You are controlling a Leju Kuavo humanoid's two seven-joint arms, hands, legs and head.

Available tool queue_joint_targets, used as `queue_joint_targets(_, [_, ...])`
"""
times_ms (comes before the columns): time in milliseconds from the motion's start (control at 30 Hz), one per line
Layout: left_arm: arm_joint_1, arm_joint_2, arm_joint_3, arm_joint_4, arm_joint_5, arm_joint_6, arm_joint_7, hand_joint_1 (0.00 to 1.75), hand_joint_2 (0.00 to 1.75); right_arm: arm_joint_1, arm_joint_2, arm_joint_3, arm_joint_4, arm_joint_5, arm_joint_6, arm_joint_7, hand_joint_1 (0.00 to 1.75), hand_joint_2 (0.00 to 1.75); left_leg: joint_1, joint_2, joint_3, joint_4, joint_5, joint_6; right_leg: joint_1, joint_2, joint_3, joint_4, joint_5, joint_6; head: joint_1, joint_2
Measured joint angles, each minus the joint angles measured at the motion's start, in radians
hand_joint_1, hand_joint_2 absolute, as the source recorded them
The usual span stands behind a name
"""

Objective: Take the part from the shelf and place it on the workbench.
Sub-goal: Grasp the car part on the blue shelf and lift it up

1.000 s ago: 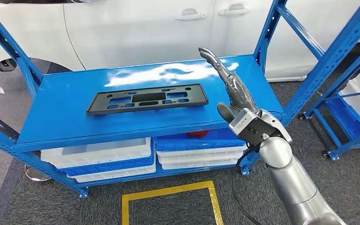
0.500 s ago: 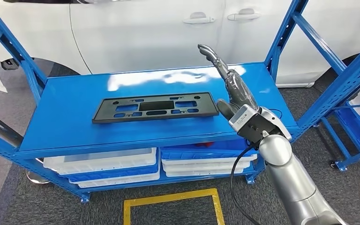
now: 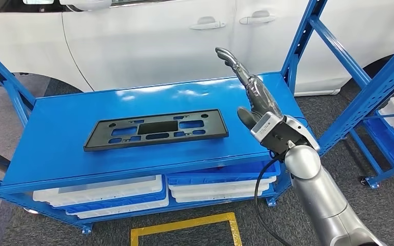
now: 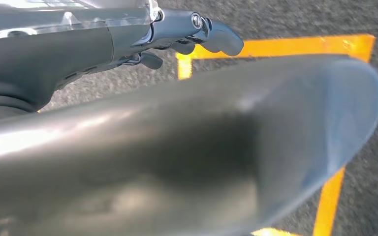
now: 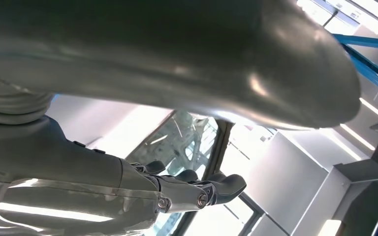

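Your left hand (image 4: pixel 187 34) hangs over grey floor with yellow tape (image 4: pixel 280 45), fingers open, holding nothing. The black plate-holder part (image 3: pixel 156 129) lies flat on the blue shelf (image 3: pixel 51 143), untouched. To its right, your right hand (image 3: pixel 254 95) is raised above the shelf, fingers straight and empty.

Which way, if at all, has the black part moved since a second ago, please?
No: the black part lies at the same spot on the blue shelf; only the camera shifted.
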Motion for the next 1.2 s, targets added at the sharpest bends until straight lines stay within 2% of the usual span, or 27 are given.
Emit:
queue_joint_targets(33, [0.000, 0.001, 0.000, 0.000, -0.001, 0.001, 0.000, 0.00, 0.00, 0.001, 0.000, 0.000, 0.000, -0.003, 0.000, 0.001, 0.00, 0.00, -0.004, 0.000, 0.010, -0.029, 0.008, 0.006, 0.000, 0.000, 0.002, 0.000, -0.004, 0.005, 0.000, 0.000])
queue_joint_targets(67, [0.000, 0.001, 0.000, 0.000, -0.001, 0.002, 0.000, 0.00, 0.00, 0.002, 0.000, 0.001, -0.001, -0.006, 0.001, 0.001, 0.00, 0.00, -0.006, 0.000, 0.013, -0.034, 0.001, 0.010, -0.001, 0.000, 0.003, -0.002, -0.007, 0.010, 0.000, 0.000])
queue_joint_targets(133, [0.001, 0.000, 0.000, 0.000, -0.002, 0.004, 0.001, 0.00, 0.00, 0.004, 0.000, 0.001, -0.004, -0.014, 0.006, 0.001, 0.00, 0.00, -0.005, 0.000, 0.022, -0.048, 0.013, 0.019, -0.001, 0.001, 0.007, -0.004, -0.013, 0.022, 0.000, 0.000])
queue_joint_targets(200, [0.000, -0.001, 0.000, 0.000, -0.004, 0.009, 0.002, 0.00, 0.00, 0.002, 0.000, 0.001, -0.007, -0.038, 0.024, 0.001, 0.00, 0.00, 0.001, 0.001, 0.037, -0.066, 0.018, 0.026, -0.001, 0.000, -0.009, 0.036, -0.040, 0.032, 0.002, 0.000])
queue_joint_targets(233, [-0.002, -0.002, 0.000, 0.000, -0.005, 0.012, 0.003, 0.00, 0.00, 0.002, 0.000, 0.001, -0.008, -0.059, 0.039, 0.000, 0.00, 0.00, 0.004, 0.002, 0.043, -0.072, 0.018, 0.029, -0.003, -0.001, -0.035, 0.087, -0.065, 0.036, 0.003, 0.000])
queue_joint_targets(300, [-0.005, -0.002, 0.000, 0.000, -0.007, 0.017, 0.004, 0.00, 0.00, 0.008, -0.001, 0.001, -0.007, -0.129, 0.088, 0.003, 0.00, 0.00, 0.002, 0.002, 0.049, -0.073, 0.013, 0.034, -0.007, -0.001, -0.117, 0.228, -0.114, 0.045, 0.005, 0.000])
queue_joint_targets(333, [-0.005, -0.002, 0.000, 0.000, -0.009, 0.017, 0.004, 0.00, 0.00, 0.013, -0.002, 0.001, -0.005, -0.171, 0.115, 0.007, 0.00, 0.00, 0.002, 0.001, 0.051, -0.072, 0.008, 0.034, -0.010, -0.001, -0.150, 0.274, -0.119, 0.048, 0.005, 0.000])
queue_joint_targets(367, [-0.005, -0.002, 0.000, 0.000, -0.010, 0.018, 0.005, 0.00, 0.00, 0.017, -0.002, 0.001, -0.004, -0.212, 0.138, 0.011, 0.00, 0.00, 0.002, 0.001, 0.055, -0.069, 0.003, 0.034, -0.013, -0.001, -0.167, 0.285, -0.104, 0.051, 0.005, 0.000])
queue_joint_targets(400, [-0.004, -0.002, 0.000, 0.000, -0.011, 0.018, 0.005, 0.00, 0.00, 0.018, -0.003, 0.001, -0.003, -0.241, 0.155, 0.014, 0.00, 0.00, 0.002, 0.000, 0.059, -0.066, -0.003, 0.032, -0.016, -0.002, -0.160, 0.250, -0.067, 0.052, 0.005, 0.000])
queue_joint_targets(433, [-0.003, -0.002, 0.000, 0.000, -0.011, 0.018, 0.005, 0.00, 0.00, 0.019, -0.003, 0.001, -0.002, -0.258, 0.164, 0.016, 0.00, 0.00, 0.002, -0.001, 0.064, -0.061, -0.011, 0.029, -0.018, -0.003, -0.135, 0.180, -0.019, 0.053, 0.005, 0.000])
queue_joint_targets(500, [-0.003, -0.003, 0.000, 0.000, -0.012, 0.018, 0.006, 0.00, 0.00, 0.018, -0.004, 0.001, -0.001, -0.270, 0.170, 0.017, 0.00, 0.00, 0.000, -0.002, 0.068, -0.049, -0.026, 0.021, -0.017, -0.005, -0.083, 0.053, 0.040, 0.046, 0.005, 0.000])
queue_joint_targets(533, [-0.004, -0.003, 0.000, 0.000, -0.012, 0.018, 0.006, 0.00, 0.00, 0.018, -0.004, 0.000, 0.000, -0.276, 0.175, 0.020, 0.00, 0.00, -0.001, -0.003, 0.067, -0.045, -0.031, 0.016, -0.016, -0.005, -0.071, 0.021, 0.048, 0.041, 0.004, 0.000])
queue_joint_targets(633, [-0.006, -0.003, 0.002, 0.000, -0.011, 0.022, 0.006, 0.00, 0.00, 0.017, -0.007, 0.002, 0.008, -0.299, 0.203, 0.043, 0.00, 0.00, -0.001, -0.002, 0.067, -0.044, -0.038, 0.000, -0.014, -0.002, -0.069, 0.011, 0.043, 0.024, 0.003, 0.000])
queue_joint_targets(700, [-0.006, -0.002, 0.005, 0.000, -0.009, 0.027, 0.006, 0.00, 0.00, 0.015, -0.010, 0.014, 0.018, -0.255, 0.189, 0.049, 0.00, 0.87, 0.001, -0.001, 0.055, -0.010, -0.063, -0.013, -0.017, -0.002, -0.062, 0.004, 0.044, 0.013, 0.002, 0.000])
queue_joint_targets(767, [-0.006, -0.003, 0.008, 0.000, -0.007, 0.031, 0.006, 0.00, 0.00, 0.014, -0.010, 0.040, 0.034, -0.145, 0.140, 0.041, 0.00, 1.75, 0.005, 0.000, 0.000, 0.104, -0.121, -0.024, -0.018, -0.004, -0.059, 0.001, 0.043, 0.006, 0.000, 0.000])
queue_joint_targets(800, [-0.006, -0.003, 0.011, 0.000, -0.007, 0.032, 0.006, 0.00, 0.00, 0.014, -0.010, 0.060, 0.045, -0.069, 0.105, 0.034, 0.00, 1.75, 0.007, 0.000, -0.037, 0.176, -0.149, -0.028, -0.017, -0.004, -0.059, 0.001, 0.042, 0.005, -0.001, 0.000])
queue_joint_targets(833, [-0.005, -0.004, 0.013, 0.000, -0.009, 0.033, 0.006, 0.00, 0.00, 0.016, -0.010, 0.083, 0.057, 0.010, 0.067, 0.028, 0.00, 1.75, 0.008, 0.000, -0.068, 0.232, -0.165, -0.030, -0.016, -0.004, -0.058, 0.001, 0.041, 0.004, -0.001, 0.000])
queue_joint_targets(867, [-0.004, -0.004, 0.016, 0.000, -0.012, 0.032, 0.005, 0.00, 0.00, 0.019, -0.009, 0.111, 0.069, 0.102, 0.019, 0.022, 0.00, 1.75, 0.009, 0.000, -0.083, 0.253, -0.161, -0.031, -0.015, -0.004, -0.057, 0.001, 0.040, 0.004, -0.001, 0.000])
queue_joint_targets(900, [-0.003, -0.005, 0.017, 0.000, -0.016, 0.031, 0.003, 0.00, 0.00, 0.021, -0.006, 0.141, 0.081, 0.197, -0.034, 0.018, 0.00, 1.75, 0.009, 0.000, -0.077, 0.230, -0.136, -0.031, -0.015, -0.003, -0.055, 0.002, 0.038, 0.004, -0.001, 0.000])
queue_joint_targets(967, [-0.004, -0.005, 0.018, 0.000, -0.023, 0.029, 0.001, 0.00, 0.00, 0.027, 0.001, 0.189, 0.096, 0.339, -0.116, 0.014, 0.00, 1.75, 0.009, 0.000, -0.024, 0.108, -0.062, -0.026, -0.015, -0.002, -0.049, 0.002, 0.035, 0.006, -0.001, 0.000])
queue_joint_targets(1000, [-0.005, -0.005, 0.018, 0.000, -0.025, 0.029, 0.000, 0.00, 0.00, 0.029, 0.004, 0.201, 0.100, 0.372, -0.136, 0.013, 0.00, 1.75, 0.009, 0.000, -0.001, 0.060, -0.036, -0.025, -0.015, -0.002, -0.047, 0.002, 0.034, 0.007, -0.001, 0.000])
queue_joint_targets(1033, [-0.005, -0.005, 0.018, 0.000, -0.025, 0.029, 0.000, 0.00, 0.00, 0.030, 0.005, 0.206, 0.101, 0.384, -0.143, 0.013, 0.00, 1.75, 0.009, 0.000, 0.011, 0.036, -0.024, -0.024, -0.015, -0.002, -0.045, 0.002, 0.033, 0.008, -0.001, 0.000])
queue_joint_targets(1133, [-0.005, -0.005, 0.018, 0.000, -0.026, 0.028, 0.000, 0.00, 0.00, 0.030, 0.006, 0.212, 0.102, 0.394, -0.149, 0.012, 0.00, 1.75, 0.009, 0.000, 0.015, 0.027, -0.020, -0.023, -0.015, -0.002, -0.045, 0.002, 0.033, 0.008, -0.001, 0.000])
queue_joint_targets(1200, [-0.007, -0.005, 0.018, 0.000, -0.030, 0.028, 0.000, 0.00, 0.00, 0.031, 0.009, 0.250, 0.113, 0.463, -0.192, 0.003, 0.00, 1.75, 0.006, -0.001, 0.033, -0.012, -0.017, -0.016, -0.013, -0.001, -0.046, 0.002, 0.032, 0.013, -0.001, 0.000])
